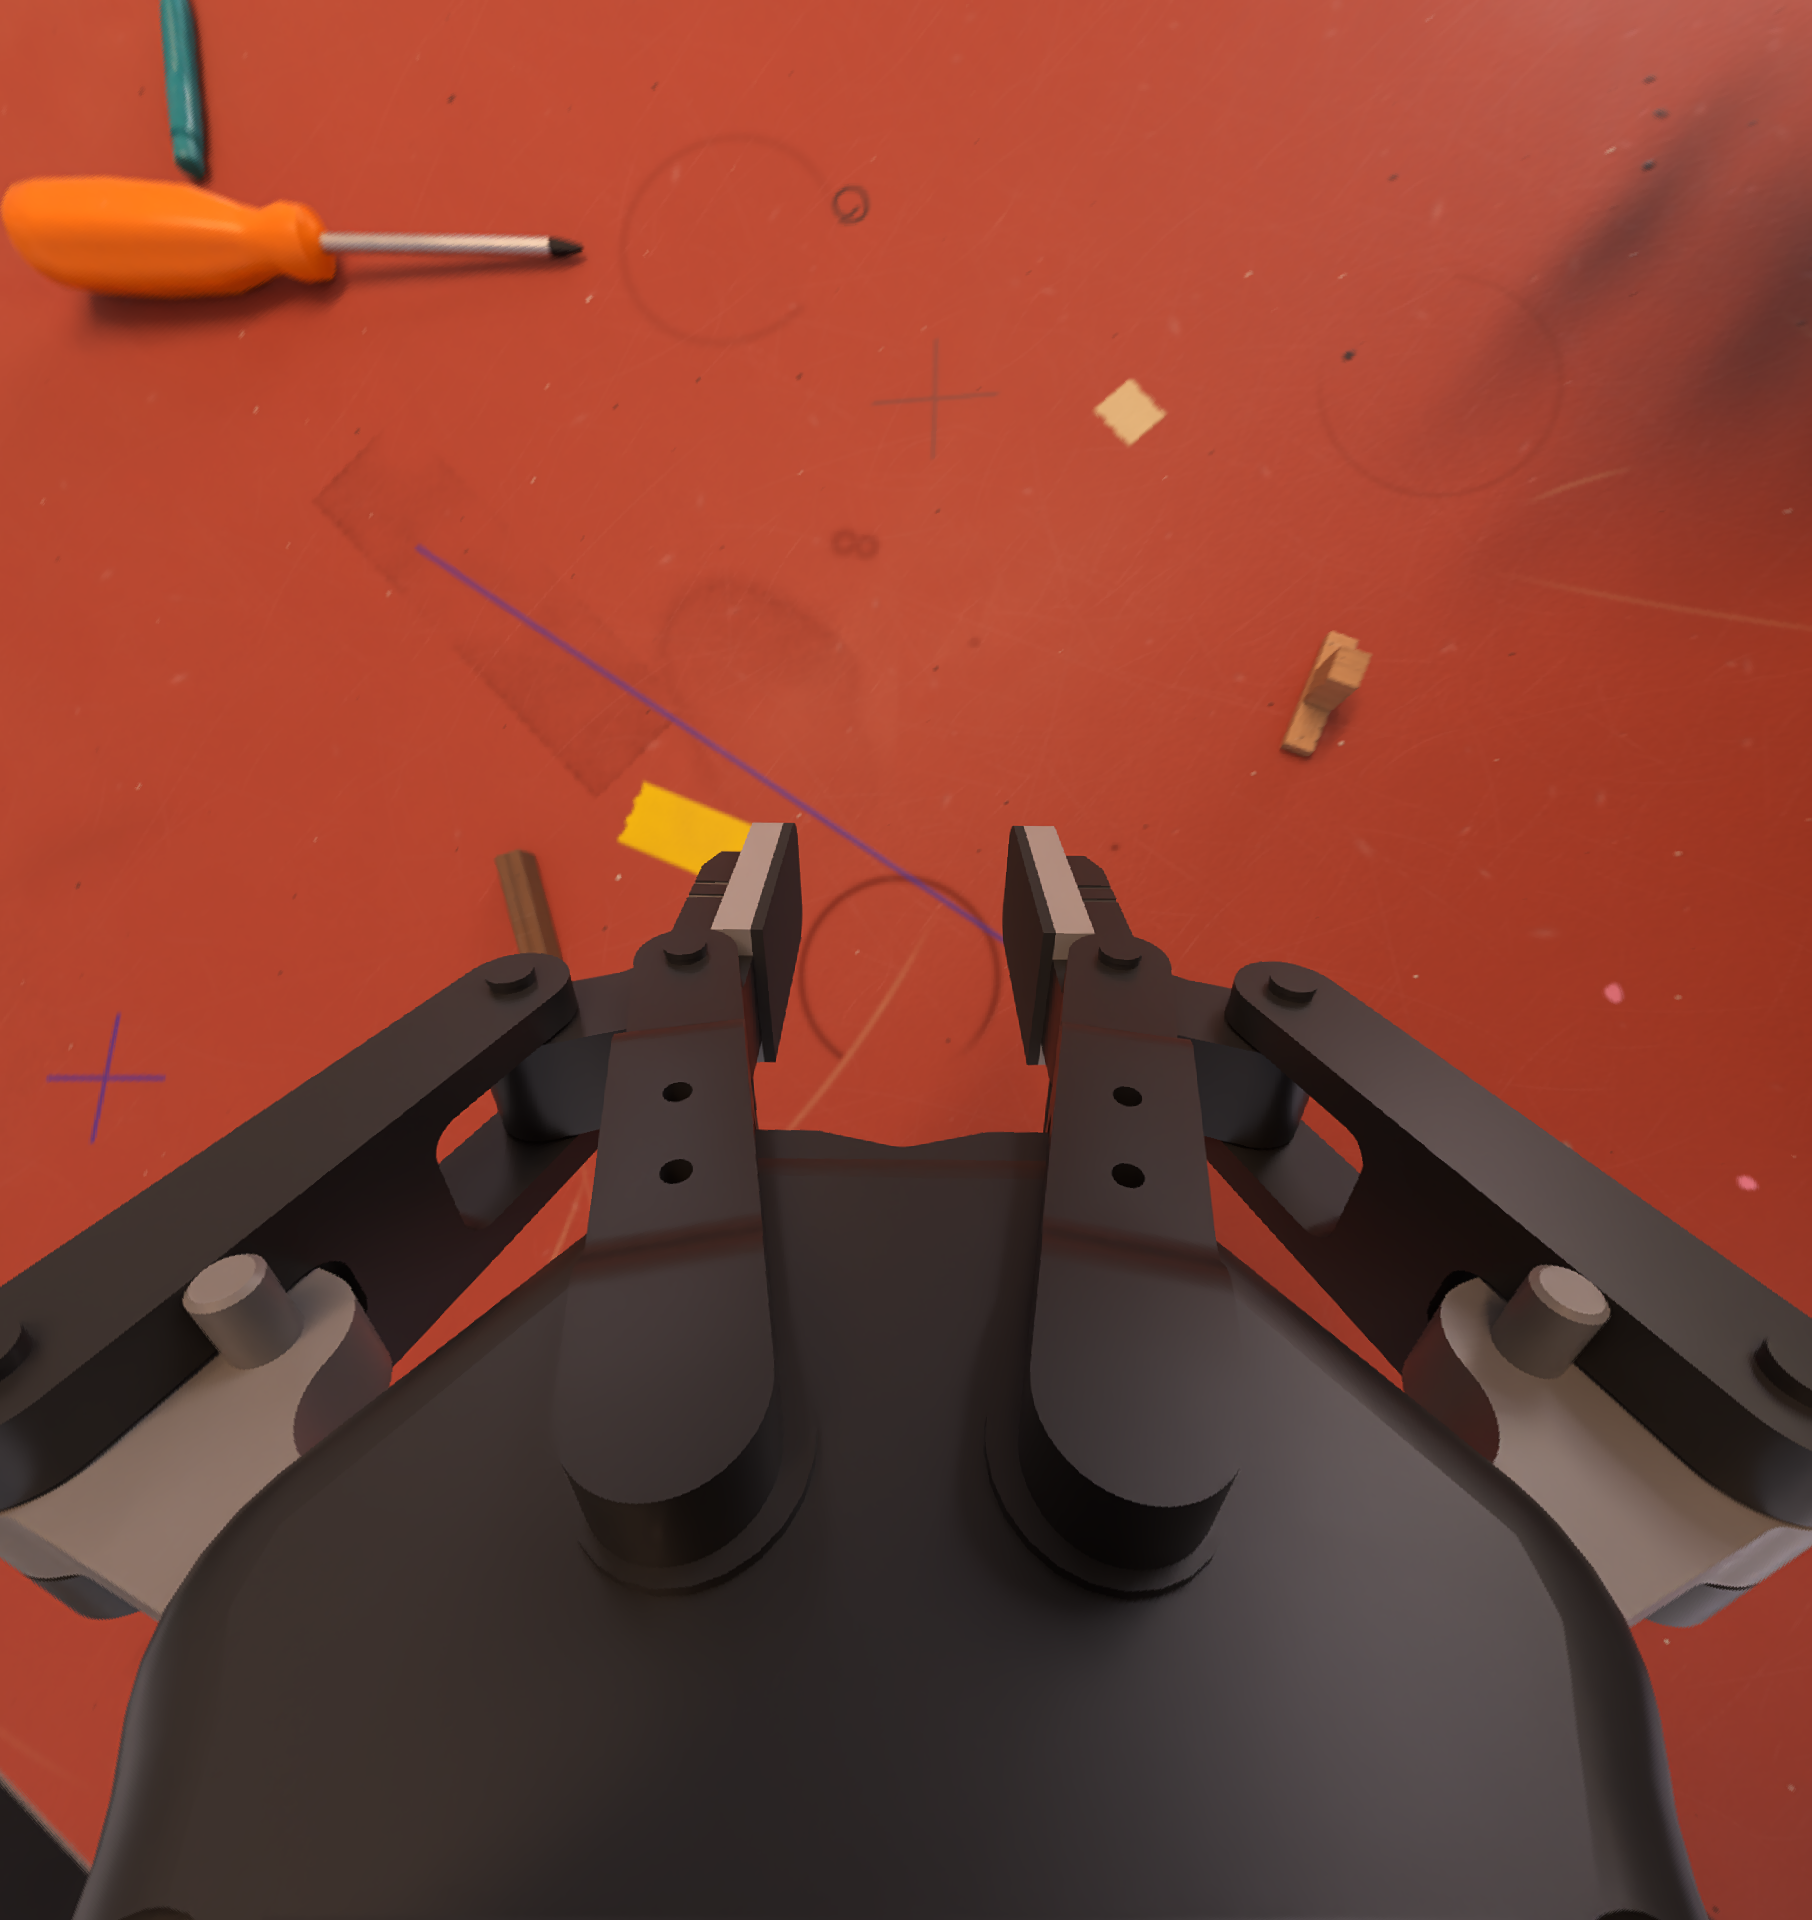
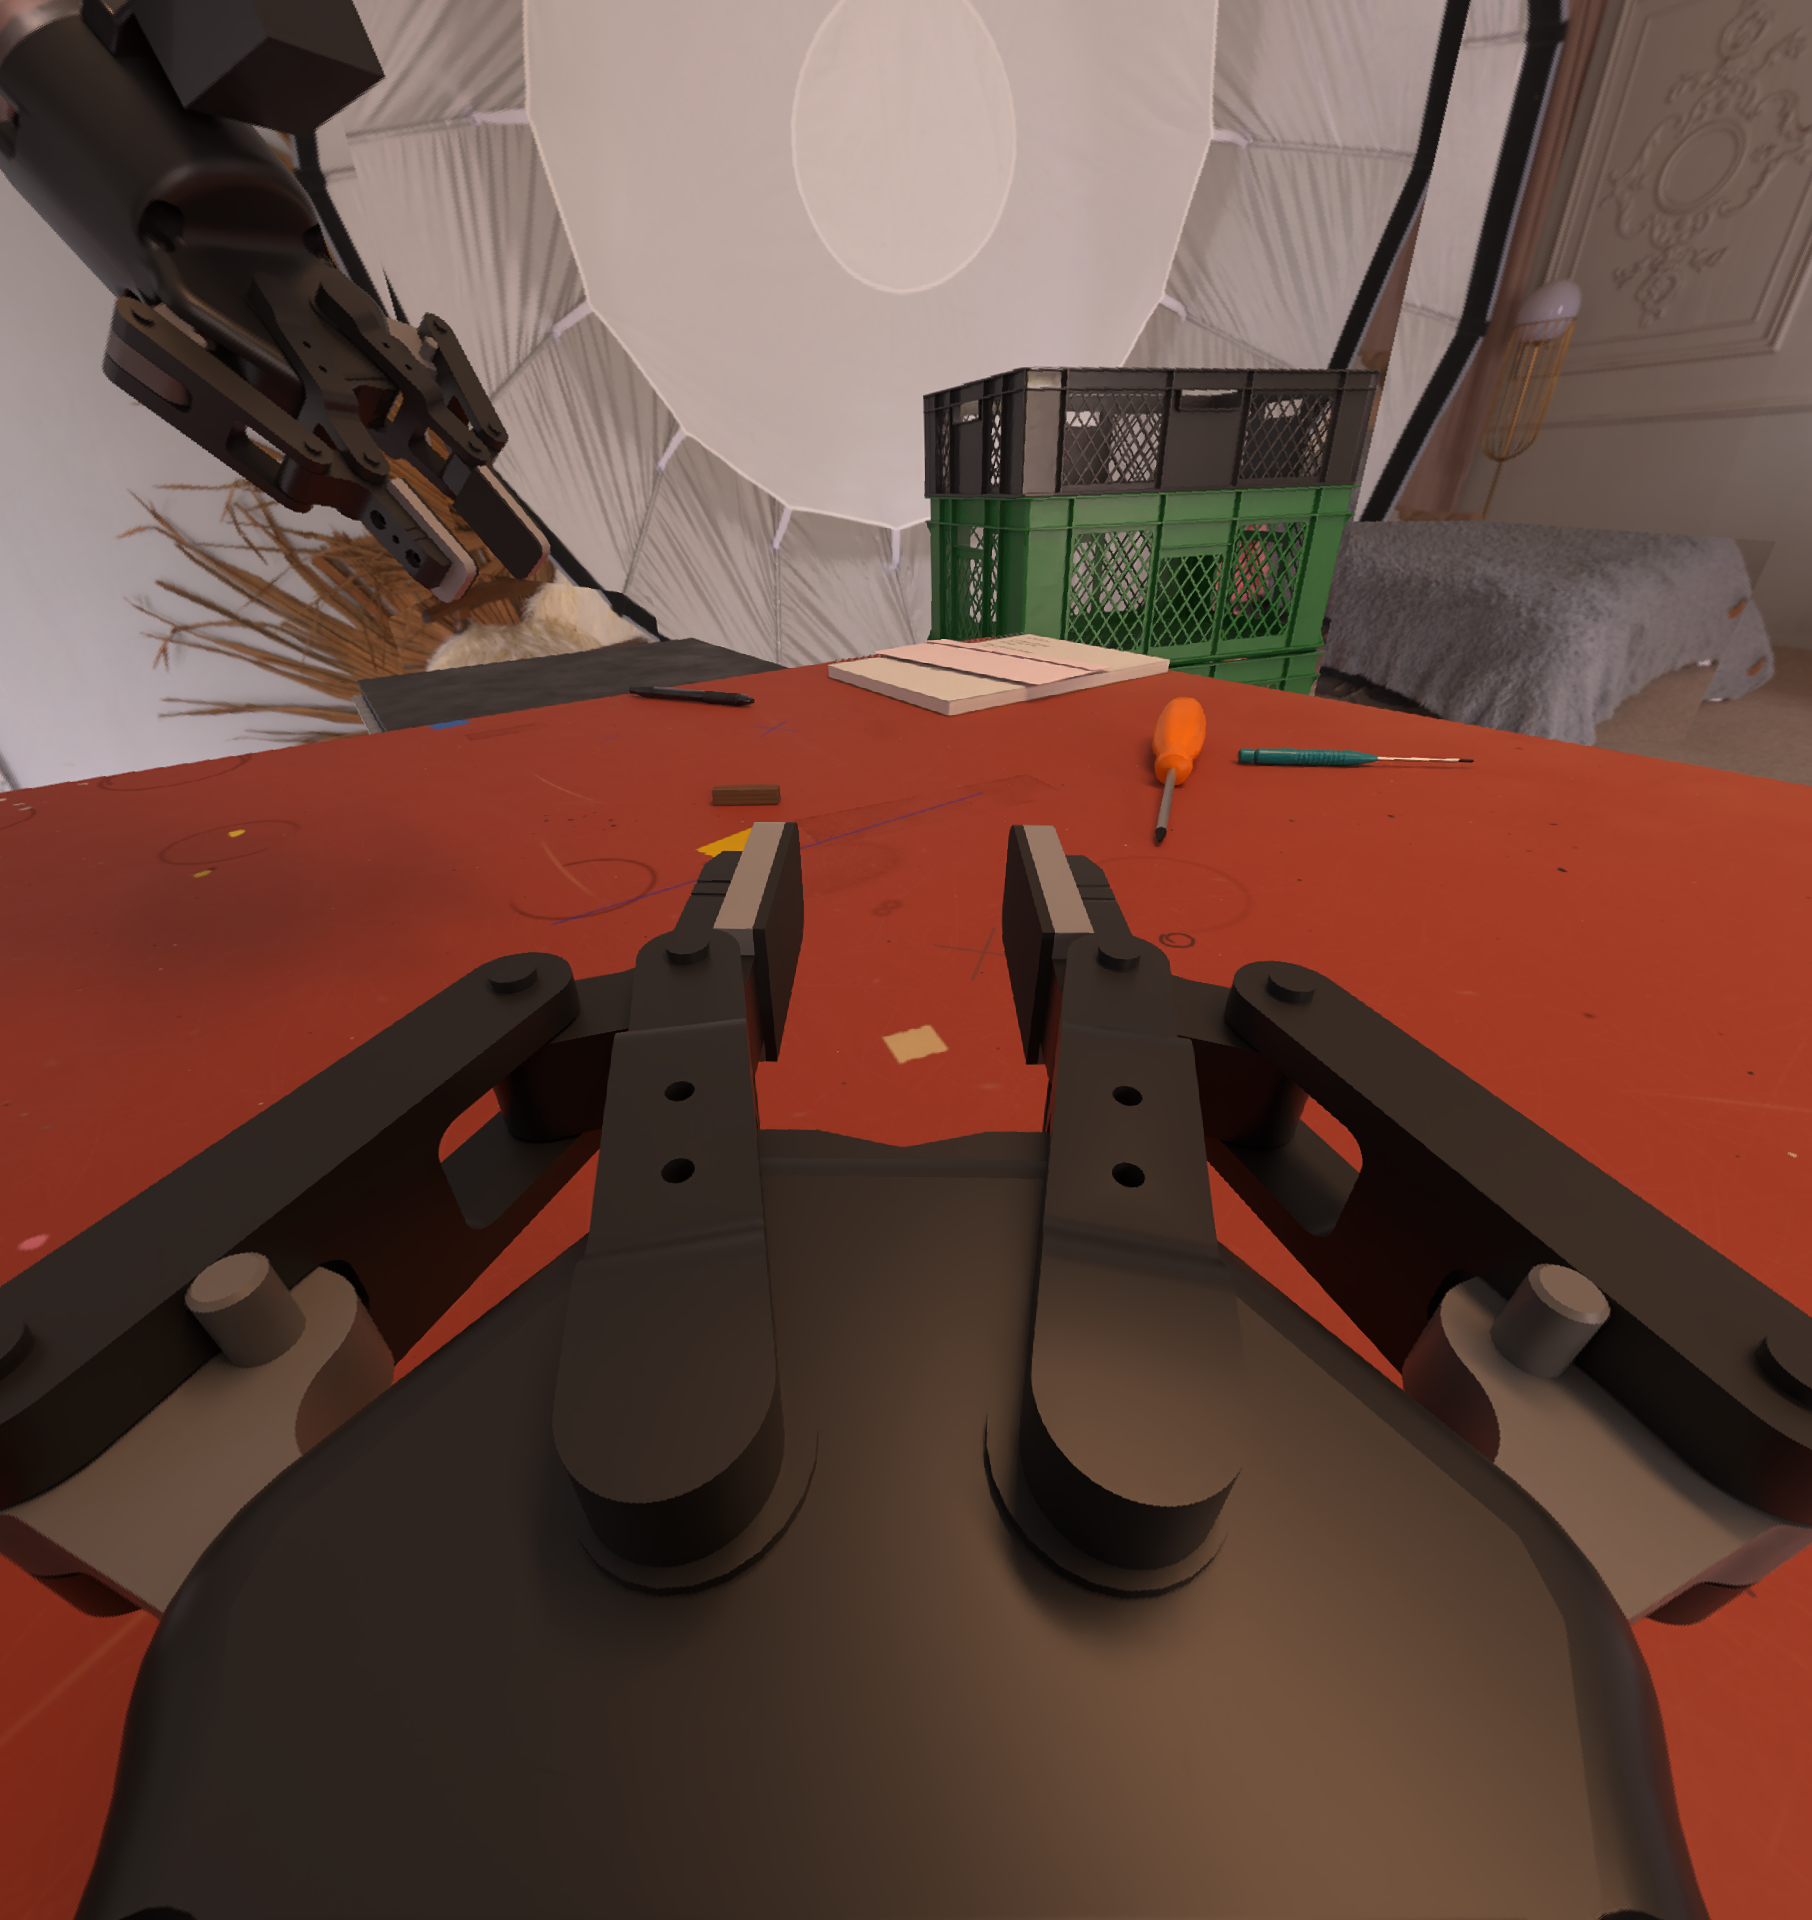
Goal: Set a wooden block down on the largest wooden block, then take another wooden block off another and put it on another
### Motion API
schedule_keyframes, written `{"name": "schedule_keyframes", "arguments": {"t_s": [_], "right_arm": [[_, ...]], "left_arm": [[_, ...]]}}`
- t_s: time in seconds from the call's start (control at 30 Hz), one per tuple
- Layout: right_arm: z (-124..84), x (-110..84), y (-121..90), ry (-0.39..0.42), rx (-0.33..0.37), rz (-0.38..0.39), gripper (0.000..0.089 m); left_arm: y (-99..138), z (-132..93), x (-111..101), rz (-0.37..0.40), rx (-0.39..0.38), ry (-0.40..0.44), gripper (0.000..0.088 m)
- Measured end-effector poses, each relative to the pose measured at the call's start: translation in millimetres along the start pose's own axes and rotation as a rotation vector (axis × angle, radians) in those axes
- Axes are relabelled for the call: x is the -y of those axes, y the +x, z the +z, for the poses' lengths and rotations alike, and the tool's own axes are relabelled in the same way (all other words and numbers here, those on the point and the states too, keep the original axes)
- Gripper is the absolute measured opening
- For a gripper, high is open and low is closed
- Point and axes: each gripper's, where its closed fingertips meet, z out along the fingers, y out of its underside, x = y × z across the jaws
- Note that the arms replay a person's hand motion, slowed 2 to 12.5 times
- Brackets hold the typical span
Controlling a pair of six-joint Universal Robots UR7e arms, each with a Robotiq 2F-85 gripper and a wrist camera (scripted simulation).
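In the left wrist view a small light wooden block sits on a longer light wooden block [image 1: 1326, 691], off to the right of my fingers on the red table [image 1: 985, 623]. A dark brown wooden block [image 1: 528, 902] lies just left of my left gripper [image 1: 904, 836], which is open, empty and held above the table. The right wrist view shows the dark brown block [image 2: 746, 796] beyond my right gripper [image 2: 904, 836], which is open and empty low over the table. The left gripper [image 2: 466, 551] hangs high at the upper left there. The light blocks are not seen in the right wrist view.
An orange screwdriver [image 1: 164, 234] [image 2: 1177, 743], a teal tool [image 1: 183, 88] [image 2: 1328, 757], a black pen [image 2: 694, 695] and a notebook [image 2: 995, 670] lie at the table's far side. Flat yellow [image 1: 678, 826] and tan [image 1: 1128, 410] patches mark the surface. Green [image 2: 1130, 571] and black [image 2: 1141, 431] crates stand beyond the edge.
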Motion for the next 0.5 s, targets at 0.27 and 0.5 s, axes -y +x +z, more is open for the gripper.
{"name": "schedule_keyframes", "arguments": {"t_s": [0.27, 0.5], "right_arm": [[-0.4, 0.6, 0.4, 0.005, -0.003, 0.001, 0.0353], [-0.7, 1.0, 0.7, 0.008, -0.004, 0.003, 0.0352]], "left_arm": [[-28.9, -2.3, -20.3, -0.070, 0.076, -0.082, 0.0363], [-48.0, -0.1, -38.0, -0.131, 0.113, -0.154, 0.0363]]}}
